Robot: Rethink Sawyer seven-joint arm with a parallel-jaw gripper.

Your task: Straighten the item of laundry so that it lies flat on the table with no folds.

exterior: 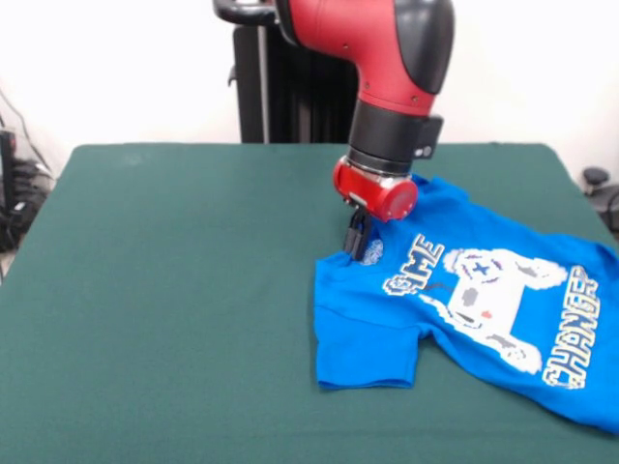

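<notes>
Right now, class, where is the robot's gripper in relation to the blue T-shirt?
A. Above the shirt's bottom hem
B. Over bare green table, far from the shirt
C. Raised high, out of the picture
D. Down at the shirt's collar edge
D: the gripper comes down onto the blue T-shirt at its collar edge, next to the "GAME" lettering.
</notes>
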